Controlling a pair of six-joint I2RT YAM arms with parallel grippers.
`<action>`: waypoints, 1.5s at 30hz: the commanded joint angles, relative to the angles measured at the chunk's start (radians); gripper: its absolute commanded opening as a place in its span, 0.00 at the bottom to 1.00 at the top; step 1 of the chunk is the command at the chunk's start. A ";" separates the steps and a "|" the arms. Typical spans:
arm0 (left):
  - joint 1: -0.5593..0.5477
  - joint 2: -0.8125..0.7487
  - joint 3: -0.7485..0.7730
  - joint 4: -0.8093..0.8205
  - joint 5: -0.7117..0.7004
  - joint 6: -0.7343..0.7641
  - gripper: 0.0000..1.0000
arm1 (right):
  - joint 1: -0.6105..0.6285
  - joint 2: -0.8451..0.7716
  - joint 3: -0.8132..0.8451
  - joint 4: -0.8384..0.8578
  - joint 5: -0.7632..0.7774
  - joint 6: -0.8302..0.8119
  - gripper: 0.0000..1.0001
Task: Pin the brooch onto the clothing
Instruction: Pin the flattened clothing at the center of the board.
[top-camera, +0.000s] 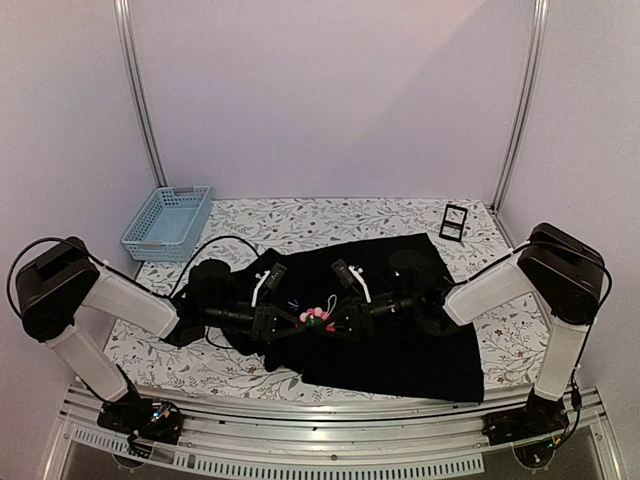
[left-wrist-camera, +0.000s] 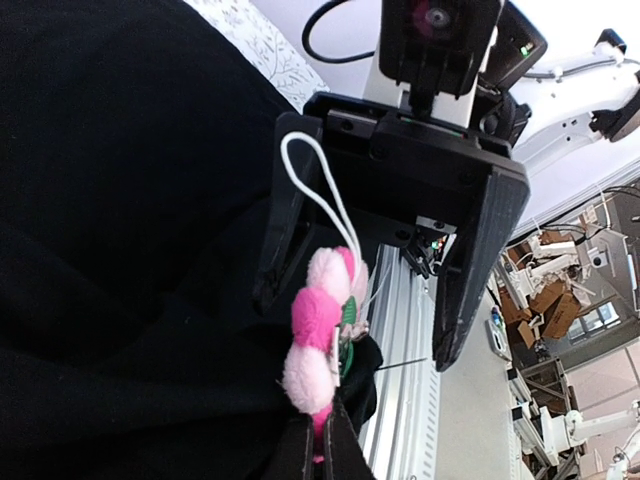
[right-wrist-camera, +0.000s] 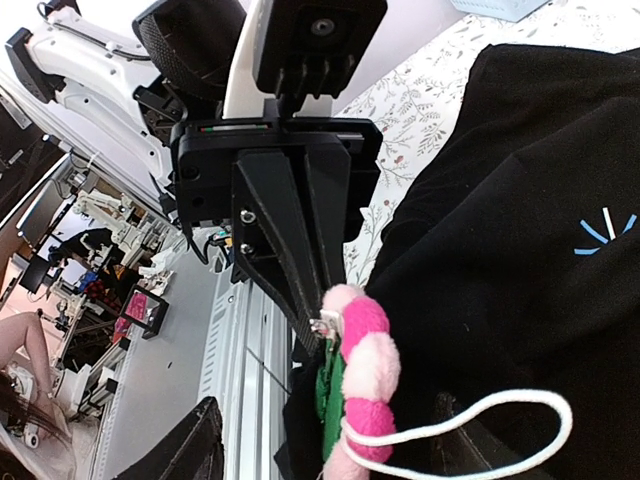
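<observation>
The brooch (top-camera: 316, 316), pink petals with a green backing and a white loop of string, is held over the black shirt (top-camera: 400, 340) between both grippers. My left gripper (top-camera: 297, 319) is shut on it; in the left wrist view its fingers (left-wrist-camera: 322, 415) clamp a lower petal of the brooch (left-wrist-camera: 318, 325). My right gripper (top-camera: 338, 318) is open, its fingers on either side of the brooch (right-wrist-camera: 368, 365) without touching it. A fold of shirt (left-wrist-camera: 365, 375) lies behind the brooch, with a thin pin sticking out. The blue star emblem (right-wrist-camera: 603, 236) is further up the shirt.
A blue basket (top-camera: 168, 222) stands at the back left. A small black stand (top-camera: 453, 221) is at the back right. The shirt covers the middle of the patterned tabletop (top-camera: 300, 215). The table's metal front rail (top-camera: 330, 410) runs just below the grippers.
</observation>
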 joint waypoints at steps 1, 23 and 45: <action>0.044 -0.049 0.052 -0.089 0.106 -0.043 0.00 | 0.007 -0.053 0.062 -0.118 0.065 -0.026 0.69; 0.110 -0.264 0.254 -0.503 0.234 0.026 0.00 | -0.041 -0.285 0.261 -0.589 0.190 -0.112 0.75; 0.137 -0.029 0.612 -1.205 0.290 0.692 0.00 | -0.077 -0.563 0.049 -0.575 0.521 -0.112 0.77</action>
